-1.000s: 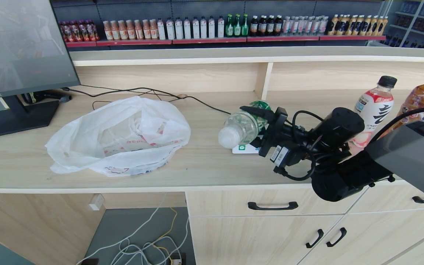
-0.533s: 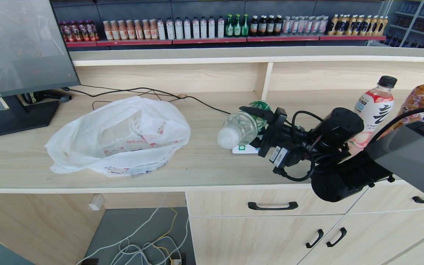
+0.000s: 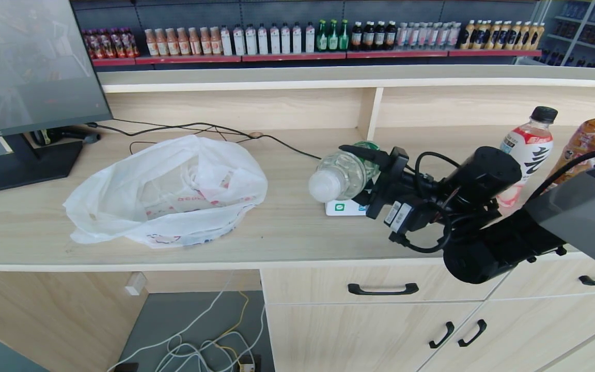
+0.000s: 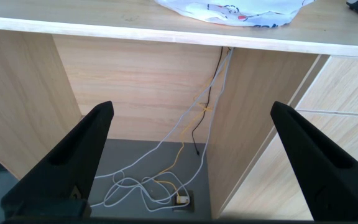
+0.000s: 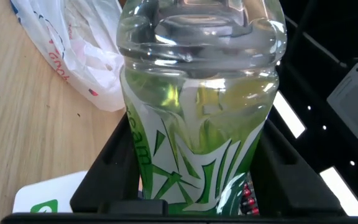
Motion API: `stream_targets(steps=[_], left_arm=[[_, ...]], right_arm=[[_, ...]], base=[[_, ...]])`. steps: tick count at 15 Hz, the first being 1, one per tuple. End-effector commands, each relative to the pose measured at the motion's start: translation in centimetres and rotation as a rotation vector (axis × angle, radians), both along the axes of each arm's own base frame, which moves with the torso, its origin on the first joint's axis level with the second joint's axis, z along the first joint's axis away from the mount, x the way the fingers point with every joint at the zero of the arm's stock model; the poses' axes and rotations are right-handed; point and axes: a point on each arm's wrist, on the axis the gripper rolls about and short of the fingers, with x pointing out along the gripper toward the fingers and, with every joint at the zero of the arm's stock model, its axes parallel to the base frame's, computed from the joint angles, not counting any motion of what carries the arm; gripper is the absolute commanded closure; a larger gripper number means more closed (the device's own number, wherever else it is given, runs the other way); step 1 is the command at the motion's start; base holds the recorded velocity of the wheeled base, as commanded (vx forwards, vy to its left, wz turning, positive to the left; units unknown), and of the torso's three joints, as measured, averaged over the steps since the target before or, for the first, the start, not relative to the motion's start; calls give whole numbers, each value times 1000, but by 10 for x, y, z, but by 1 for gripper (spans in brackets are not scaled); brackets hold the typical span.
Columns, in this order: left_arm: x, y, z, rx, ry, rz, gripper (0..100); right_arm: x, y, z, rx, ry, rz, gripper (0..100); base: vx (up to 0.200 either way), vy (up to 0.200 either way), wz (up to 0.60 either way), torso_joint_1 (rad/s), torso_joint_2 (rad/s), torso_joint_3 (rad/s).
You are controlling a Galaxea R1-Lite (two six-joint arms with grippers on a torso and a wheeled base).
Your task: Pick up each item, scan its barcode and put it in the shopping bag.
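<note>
Over the white pad (image 3: 343, 208): clear bottle (image 3: 341, 175) likely mid-scan

Clamped sideways on it, right gripper (image 3: 362, 174), mid-counter (image 3: 287, 237). Bagging pending: shopping bag (image 3: 168, 191) slumped left, 2 upright bottles (image 3: 527, 150) (image 3: 592, 137) untouched far right. Left gripper (image 4: 191, 155) spread apart, before the counter front. Green label (image 5: 191, 168) plain from right wrist, upright bottles from head.

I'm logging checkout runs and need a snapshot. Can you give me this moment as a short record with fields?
held item: clear bottle, green label, sideways in right claw, white cap toward shopping bag
under it: white pad with green mark on counter
bag position: white, on counter, robot's left of bottle
waiting: black-capped bottle and purple-capped bottle, upright, robot's right
left claw: open, in front of counter edge, holding nothing
</note>
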Motion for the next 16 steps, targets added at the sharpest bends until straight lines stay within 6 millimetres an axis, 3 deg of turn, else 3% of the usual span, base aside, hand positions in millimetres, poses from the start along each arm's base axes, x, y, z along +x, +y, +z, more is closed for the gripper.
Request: stream_targets(steps=[1, 3, 7, 8, 11, 14, 16], left_arm=[[0, 0, 0, 0, 0, 0, 0], [0, 0, 0, 0, 0, 0, 0], [0, 0, 0, 0, 0, 0, 0], [0, 0, 0, 0, 0, 0, 0], [0, 0, 0, 0, 0, 0, 0], [0, 0, 0, 0, 0, 0, 0], [0, 0, 0, 0, 0, 0, 0]], right_arm=[[-12, -3, 22, 27, -29, 12, 100], [-23, -7, 42, 55, -43, 22, 100], [-49, 8, 68, 150, 3, 55, 100], [-55, 11, 69, 187, 70, 57, 100], [-90, 5, 100, 395, 201, 19, 100], [-113, 3, 98, 553, 398, -17, 100], [-135, -12, 91, 672, 539, -74, 100]], base=[[0, 0, 0, 0, 0, 0], [0, 0, 0, 0, 0, 0], [0, 0, 0, 0, 0, 0], [0, 0, 0, 0, 0, 0], [0, 0, 0, 0, 0, 0], [0, 0, 0, 0, 0, 0], [0, 0, 0, 0, 0, 0]])
